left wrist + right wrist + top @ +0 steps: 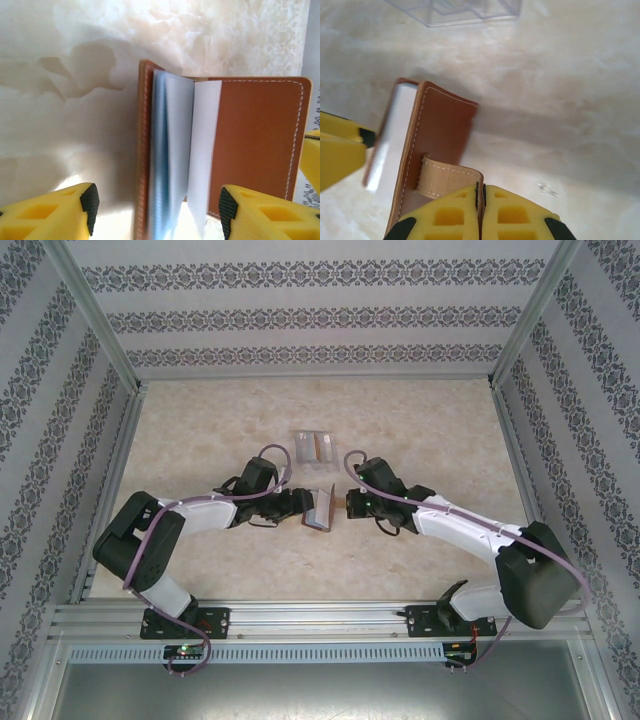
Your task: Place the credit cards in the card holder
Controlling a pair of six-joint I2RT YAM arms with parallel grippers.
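Card holder (320, 508) mid-table from above, upright and half open, between left gripper (298, 505) and right gripper (352, 504); clear case (315, 445) near, farther back. From the left wrist: left jaws apart, straddling the greyish-blue inner pockets (172, 160), no squeeze evident. From the right wrist: right fingers (515, 215) pressed together, clamped on the snap tab (447, 177). Probably light, floppy leather, limp slick pockets; best pinched at the stitched cover edge, never the thin sleeves.
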